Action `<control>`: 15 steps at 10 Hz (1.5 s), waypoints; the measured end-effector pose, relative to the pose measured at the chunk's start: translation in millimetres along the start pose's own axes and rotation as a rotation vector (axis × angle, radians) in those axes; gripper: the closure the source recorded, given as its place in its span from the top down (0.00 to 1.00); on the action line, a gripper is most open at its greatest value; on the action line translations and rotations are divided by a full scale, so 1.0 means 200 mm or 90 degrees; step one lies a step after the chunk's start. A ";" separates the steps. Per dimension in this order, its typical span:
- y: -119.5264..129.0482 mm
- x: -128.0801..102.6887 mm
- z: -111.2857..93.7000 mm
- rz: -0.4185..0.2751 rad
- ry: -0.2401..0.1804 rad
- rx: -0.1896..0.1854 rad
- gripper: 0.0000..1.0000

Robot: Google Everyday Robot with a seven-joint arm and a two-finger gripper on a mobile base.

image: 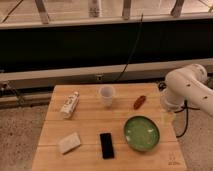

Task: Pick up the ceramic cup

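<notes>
The ceramic cup [106, 95] is small, white and handleless. It stands upright at the back middle of the wooden table [87, 125]. My white arm [187, 90] comes in from the right edge of the view. My gripper [167, 119] hangs below it at the table's right edge, just right of the green bowl [142, 133]. It is well to the right of the cup and apart from it.
A white labelled bottle [70, 104] lies on its side at the back left. A pale block [69, 142] sits at the front left. A black phone [106, 145] lies at the front middle. A red-brown item [139, 101] lies right of the cup. Cables hang behind the table.
</notes>
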 end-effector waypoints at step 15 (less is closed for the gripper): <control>-0.40 -0.45 0.06 -0.205 0.048 0.065 0.80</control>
